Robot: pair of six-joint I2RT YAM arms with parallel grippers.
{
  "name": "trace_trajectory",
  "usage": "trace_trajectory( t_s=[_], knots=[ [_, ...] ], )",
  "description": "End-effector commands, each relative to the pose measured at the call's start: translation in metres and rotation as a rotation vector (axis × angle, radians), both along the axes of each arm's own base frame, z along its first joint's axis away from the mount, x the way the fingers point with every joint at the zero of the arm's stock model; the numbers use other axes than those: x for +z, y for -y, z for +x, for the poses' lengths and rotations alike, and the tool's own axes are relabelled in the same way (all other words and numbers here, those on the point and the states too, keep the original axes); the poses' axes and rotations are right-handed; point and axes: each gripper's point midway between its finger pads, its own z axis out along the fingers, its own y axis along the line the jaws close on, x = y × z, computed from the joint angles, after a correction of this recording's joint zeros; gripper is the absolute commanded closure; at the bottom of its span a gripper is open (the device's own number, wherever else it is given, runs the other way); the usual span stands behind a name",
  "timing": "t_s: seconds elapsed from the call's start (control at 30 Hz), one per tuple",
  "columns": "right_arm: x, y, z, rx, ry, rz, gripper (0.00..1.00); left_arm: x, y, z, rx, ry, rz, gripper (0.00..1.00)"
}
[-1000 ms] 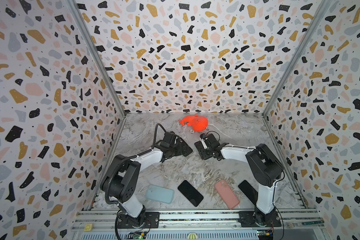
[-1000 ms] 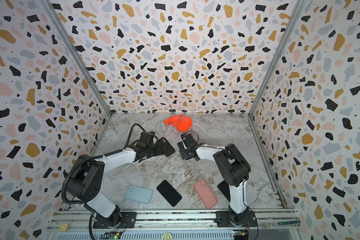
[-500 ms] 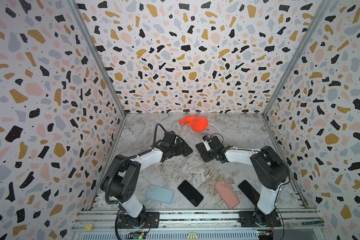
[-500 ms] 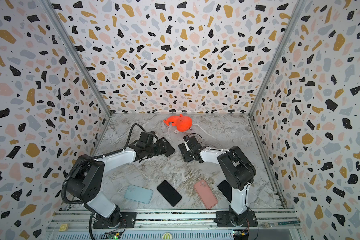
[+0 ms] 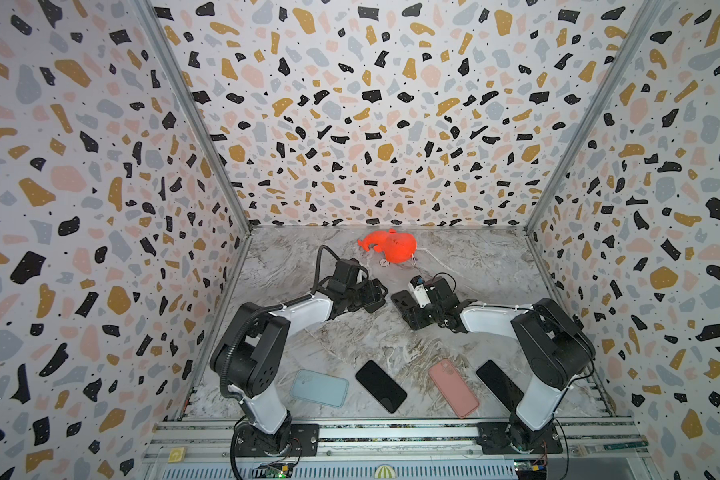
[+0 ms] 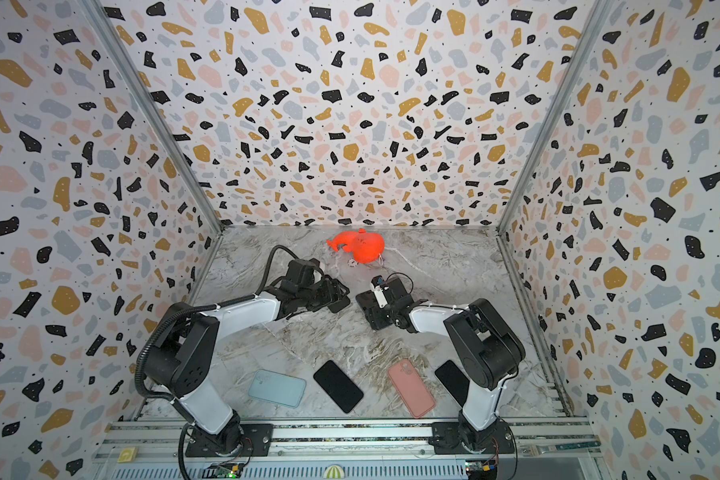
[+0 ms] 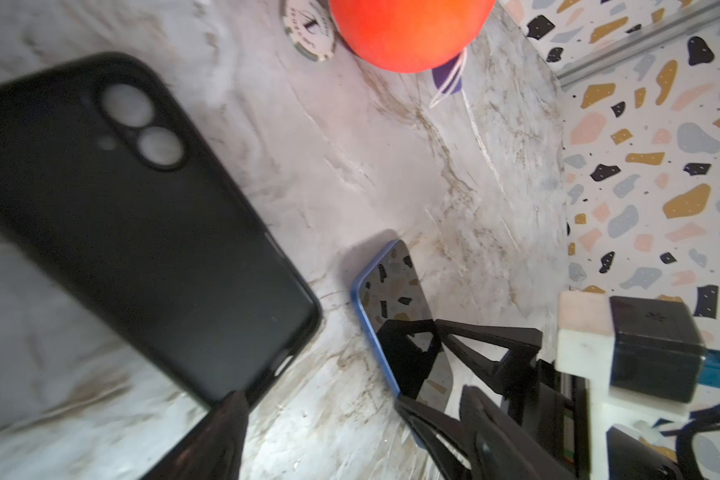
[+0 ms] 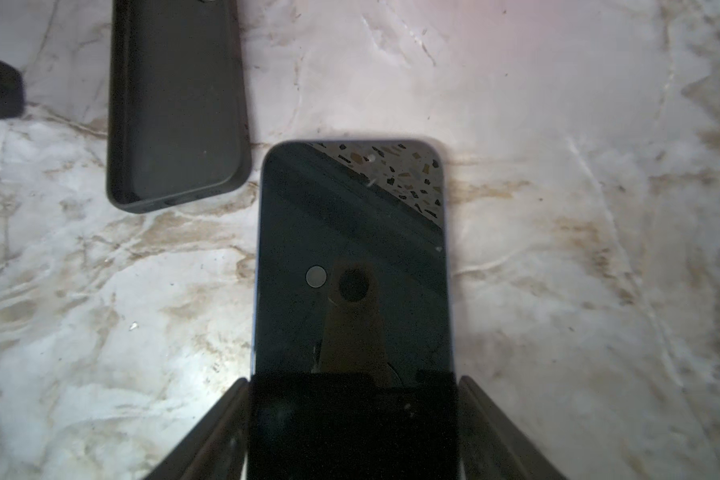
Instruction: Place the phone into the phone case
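Blue-edged phone (image 8: 350,232) near the middle of the marble table (image 5: 474,266), a touch toward 3 o'clock in both top views, dark screen up. Clamped across its long edges near one end by the right gripper (image 8: 354,386), one finger (image 8: 208,424) pressed against each side. Cannot tell whether flat on the marble or slightly raised. Black phone case (image 7: 142,232) just beside it at 9 o'clock, apart from it, hollow side up, camera cut-outs at the end nearer the orange plush toy (image 5: 393,247). Left gripper (image 5: 374,294) over the case's other end. One of its fingers in the left wrist view, at that end's corner, the jaws still spread, not gripping the case. Toy at 12 o'clock by the back wall, with a poker chip (image 7: 310,31) just beside it. Along the 6 o'clock edge, from 9 toward 3: pale blue case (image 5: 319,387), spare black phone (image 5: 380,386), pink case (image 5: 453,387), second black phone (image 5: 499,386) partly behind the right arm's base.
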Motion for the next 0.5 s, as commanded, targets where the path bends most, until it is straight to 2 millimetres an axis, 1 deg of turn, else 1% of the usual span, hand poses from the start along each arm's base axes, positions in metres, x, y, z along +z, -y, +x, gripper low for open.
trace_trajectory(
  t_s=[0.0,0.17,0.3,0.47],
  knots=[
    [0.013,-0.008,-0.005,0.017,-0.002,0.068,0.36,0.016,0.028,0.005,-0.047,0.013,-0.104,0.22],
    [0.011,-0.009,-0.008,0.022,-0.015,0.074,0.37,0.002,0.043,0.004,-0.067,-0.042,-0.114,0.31],
    [0.013,-0.011,-0.009,0.028,-0.015,0.096,0.38,0.000,0.046,0.006,-0.067,-0.045,-0.116,0.32],
    [0.013,-0.008,-0.011,0.025,-0.024,0.107,0.38,-0.012,0.047,0.007,-0.073,-0.073,-0.098,0.34]
  ],
)
